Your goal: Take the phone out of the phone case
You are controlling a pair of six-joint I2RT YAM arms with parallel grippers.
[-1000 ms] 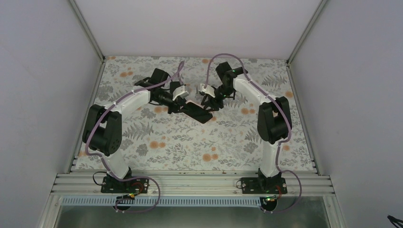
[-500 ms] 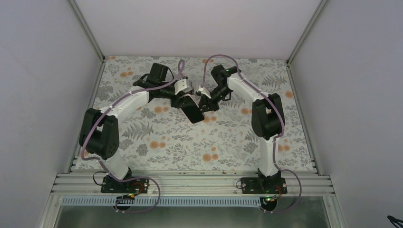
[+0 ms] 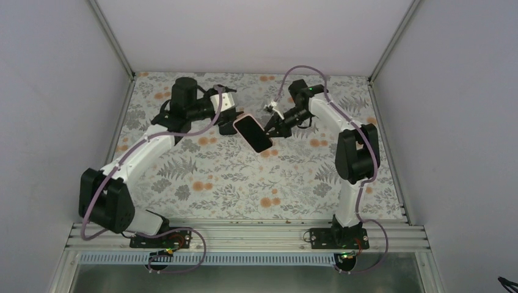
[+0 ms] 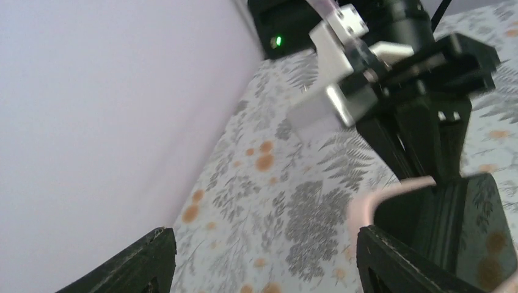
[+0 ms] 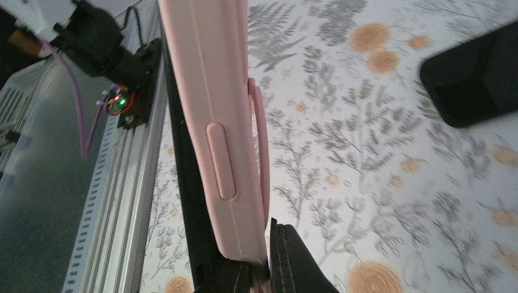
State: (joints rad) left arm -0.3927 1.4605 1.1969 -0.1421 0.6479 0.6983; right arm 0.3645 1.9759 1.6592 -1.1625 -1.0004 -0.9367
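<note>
From above, two arms flank one phone (image 3: 256, 135) in one pink phone case (image 3: 237, 126), raised over the floral table (image 3: 244, 183); left wrist view, the left gripper (image 4: 264, 244) gapes wide, empty, beside the phone; right wrist view, the right gripper (image 5: 256, 262) pinches the case's edge.

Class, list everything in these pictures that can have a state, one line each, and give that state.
phone case: pink, held in the air, gripped at one end.
phone: seated in the phone case, not yet out.
left pincer: open, holding nothing.
right pincer: shut on the phone case.
</note>
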